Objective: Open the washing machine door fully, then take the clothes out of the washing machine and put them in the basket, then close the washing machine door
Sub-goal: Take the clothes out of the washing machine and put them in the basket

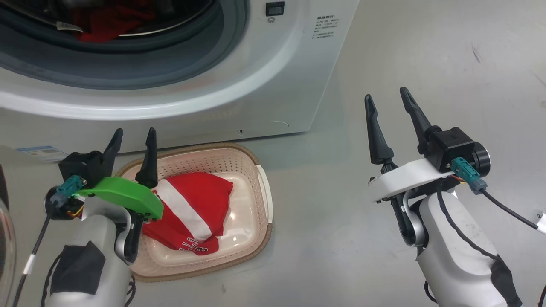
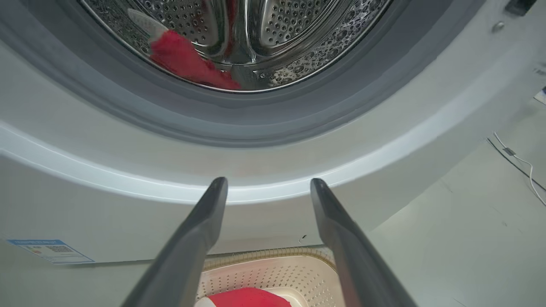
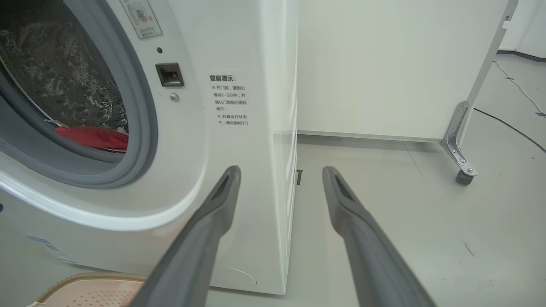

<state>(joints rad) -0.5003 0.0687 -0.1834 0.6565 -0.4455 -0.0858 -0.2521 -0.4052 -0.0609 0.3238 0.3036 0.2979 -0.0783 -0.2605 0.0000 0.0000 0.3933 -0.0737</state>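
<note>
The white washing machine [image 1: 264, 98] stands with its mouth uncovered, and red clothes [image 1: 106, 23] lie in the steel drum [image 2: 273, 38]. More red clothes [image 1: 192, 213] with a white stripe lie in the cream basket [image 1: 256, 170] on the floor in front. At the head view's far left edge shows a sliver of the washing machine door [image 1: 5, 247]. My left gripper [image 1: 132, 138] hovers open over the basket's left rim, empty. My right gripper [image 1: 388, 100] is open and empty over the floor to the right of the machine.
Grey floor [image 1: 426, 64] spreads to the right of the machine. A white panel on a castor [image 3: 465, 175] stands behind, with cables [image 3: 512, 123] on the floor. A blue label [image 2: 51, 250] sits low on the machine's front.
</note>
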